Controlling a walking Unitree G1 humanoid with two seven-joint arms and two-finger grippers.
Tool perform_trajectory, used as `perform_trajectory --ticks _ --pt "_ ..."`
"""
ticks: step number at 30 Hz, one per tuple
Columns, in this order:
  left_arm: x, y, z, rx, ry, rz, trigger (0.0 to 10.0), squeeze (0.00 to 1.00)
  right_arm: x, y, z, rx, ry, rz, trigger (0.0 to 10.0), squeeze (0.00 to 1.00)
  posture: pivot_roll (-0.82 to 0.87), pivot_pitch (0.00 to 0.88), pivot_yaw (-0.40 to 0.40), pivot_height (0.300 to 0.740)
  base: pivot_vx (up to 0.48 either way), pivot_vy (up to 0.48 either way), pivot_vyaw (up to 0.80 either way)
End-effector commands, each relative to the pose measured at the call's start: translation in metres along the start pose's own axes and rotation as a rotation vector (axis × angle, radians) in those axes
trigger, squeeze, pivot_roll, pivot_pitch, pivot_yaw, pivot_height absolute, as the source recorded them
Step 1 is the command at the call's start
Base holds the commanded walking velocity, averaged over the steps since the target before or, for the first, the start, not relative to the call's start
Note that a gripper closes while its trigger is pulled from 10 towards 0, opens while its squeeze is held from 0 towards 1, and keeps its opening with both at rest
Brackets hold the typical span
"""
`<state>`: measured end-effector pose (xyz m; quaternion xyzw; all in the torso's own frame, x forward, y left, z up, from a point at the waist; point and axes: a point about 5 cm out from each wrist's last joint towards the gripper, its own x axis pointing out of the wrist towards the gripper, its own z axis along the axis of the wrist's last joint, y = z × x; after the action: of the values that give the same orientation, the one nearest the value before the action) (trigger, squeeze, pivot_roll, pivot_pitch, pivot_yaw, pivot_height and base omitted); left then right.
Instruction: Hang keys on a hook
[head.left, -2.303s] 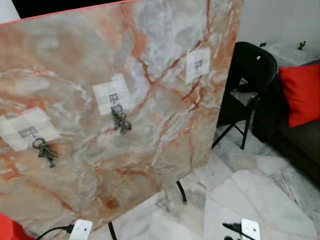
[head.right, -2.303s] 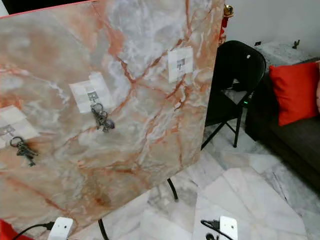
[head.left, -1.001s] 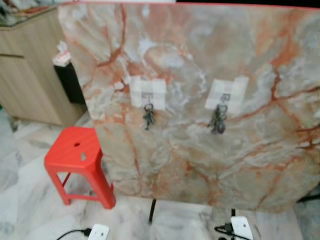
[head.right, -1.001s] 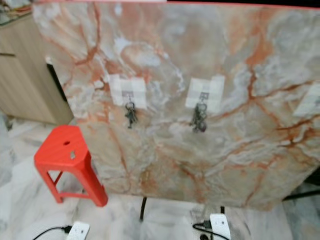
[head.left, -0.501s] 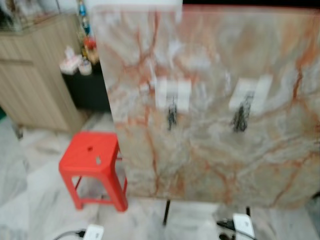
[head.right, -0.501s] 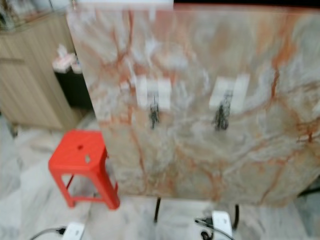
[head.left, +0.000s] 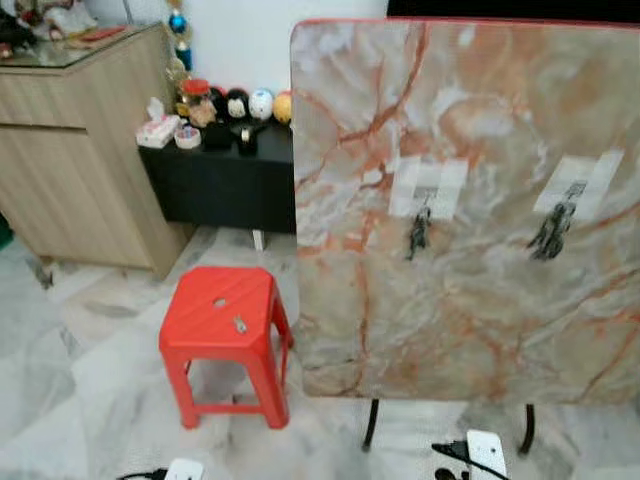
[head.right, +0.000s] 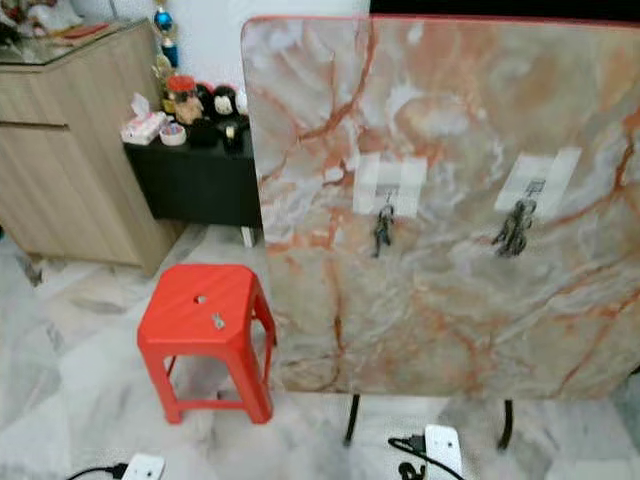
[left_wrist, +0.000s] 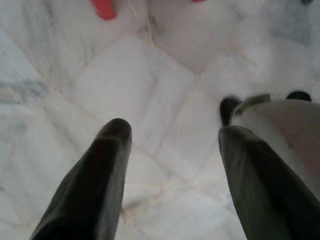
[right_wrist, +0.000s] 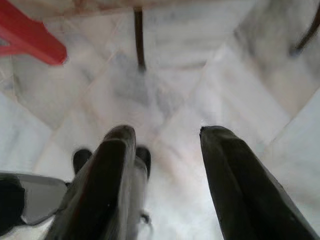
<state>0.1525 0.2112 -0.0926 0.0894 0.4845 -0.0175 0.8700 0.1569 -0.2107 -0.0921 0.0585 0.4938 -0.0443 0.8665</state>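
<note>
Marble-pattern board (head.left: 470, 300) stands upright on thin black legs, ahead of and above both pincers, taking up most of the head views. Marble floor (left_wrist: 130, 100) lies directly under both pincers. Wooden cabinet (head.left: 70, 150) stands far off on the left pincer's side; a low black desk (head.left: 215, 180) beside it carries small figurines and a tissue pack. Red plastic stool (head.left: 225, 335) sits on the floor forward of the left pincer, just beside the board's left edge. Left pincer (left_wrist: 172, 135) hangs low, pointing at the floor, fingers spread apart, released, nothing between them. Right pincer (right_wrist: 162, 132) likewise hangs over the floor, fingers apart, holding nothing; a board leg (right_wrist: 139, 37) shows beyond its tips. Two white tape patches with hooks are on the board: the left patch (head.left: 428, 188) carries a key bunch (head.left: 417, 232) hanging below it, the right patch (head.left: 578, 185) carries a second key bunch (head.left: 550, 232). Both bunches are well above and ahead of the pincers, not touched by either.
</note>
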Motion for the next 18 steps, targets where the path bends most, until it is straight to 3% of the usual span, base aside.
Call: perform_trajectory --ticks 1,18 --pt "-0.0015 0.0079 -0.0041 0.002 0.015 0.019 10.0 0.0 0.0013 0.0044 0.005 0.015 -0.018 0.009 10.0 0.0 0.04 0.0 -0.025 0.713 0.0 0.48 0.0" --pt "-0.0022 0.0098 -0.0062 -0.025 0.016 0.035 10.0 0.0 0.0011 0.0037 0.0049 0.02 -0.02 0.011 10.0 0.0 0.04 0.0 -0.033 0.713 0.0 0.48 0.0"
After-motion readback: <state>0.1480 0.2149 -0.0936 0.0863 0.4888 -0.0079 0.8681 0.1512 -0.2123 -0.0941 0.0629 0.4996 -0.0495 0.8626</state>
